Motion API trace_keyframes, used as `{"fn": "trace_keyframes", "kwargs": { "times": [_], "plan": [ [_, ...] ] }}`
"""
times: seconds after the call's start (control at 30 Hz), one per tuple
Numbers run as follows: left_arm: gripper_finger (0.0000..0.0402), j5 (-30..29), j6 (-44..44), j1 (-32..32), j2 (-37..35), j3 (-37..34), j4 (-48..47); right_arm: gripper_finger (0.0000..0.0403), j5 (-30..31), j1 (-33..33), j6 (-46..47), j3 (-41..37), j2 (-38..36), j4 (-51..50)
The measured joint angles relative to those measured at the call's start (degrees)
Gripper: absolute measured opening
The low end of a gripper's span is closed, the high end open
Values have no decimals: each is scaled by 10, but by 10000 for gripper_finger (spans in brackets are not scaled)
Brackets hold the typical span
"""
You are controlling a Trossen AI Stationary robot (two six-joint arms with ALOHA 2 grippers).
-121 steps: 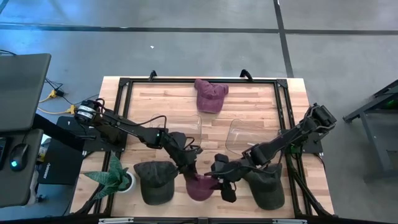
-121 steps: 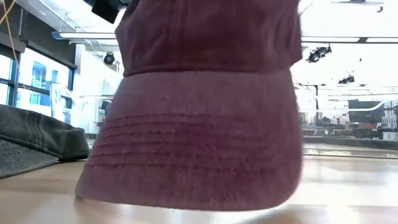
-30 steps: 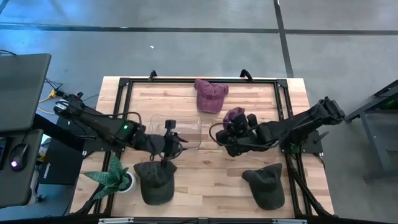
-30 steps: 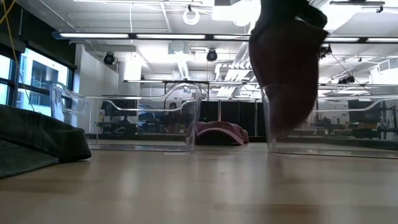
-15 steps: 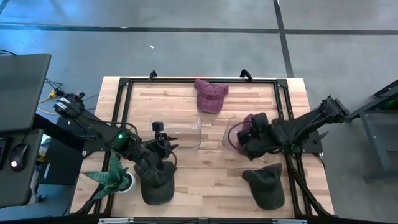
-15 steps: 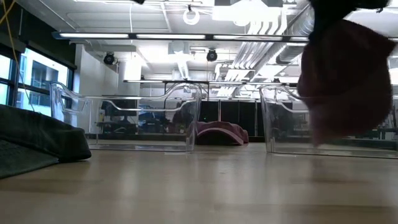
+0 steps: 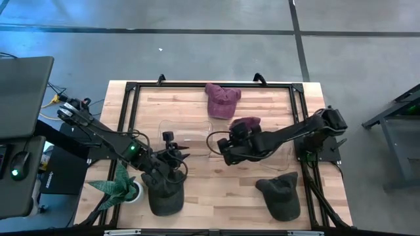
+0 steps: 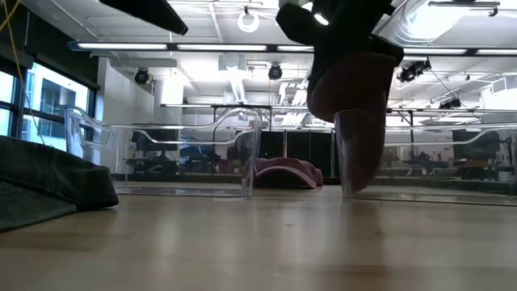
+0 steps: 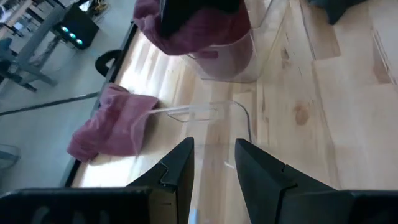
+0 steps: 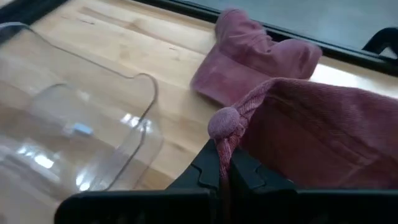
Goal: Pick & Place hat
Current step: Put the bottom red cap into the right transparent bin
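maroon hat (image 7: 247,124), partly hidden, pinched in right fingers (image 10: 219,167).

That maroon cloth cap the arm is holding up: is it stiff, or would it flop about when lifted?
Probably floppy: the maroon cloth cap bunches into folds where the right gripper pinches it shut. It likely sags too, since in the low view it hangs down in a loose lump. It seems light, as a small pinch of fabric carries it all.
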Motion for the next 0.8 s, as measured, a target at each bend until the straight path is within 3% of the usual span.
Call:
{"fn": "trace_keyframes", "kwargs": {
  "times": [0.27, 0.43, 0.67, 0.8],
  "plan": [
    [110, 7, 5, 0, 0, -44, 73, 36, -6, -7, -72, 0, 5, 78],
    [110, 8, 12, 0, 0, -44, 79, 86, -29, -17, -136, 0, 5, 139],
    [110, 34, 17, 0, 0, -44, 93, 193, -145, -34, -186, 0, 5, 158],
    [110, 34, 17, 0, 0, -44, 94, 232, -202, -38, -207, 0, -15, 164]
  ]
}}
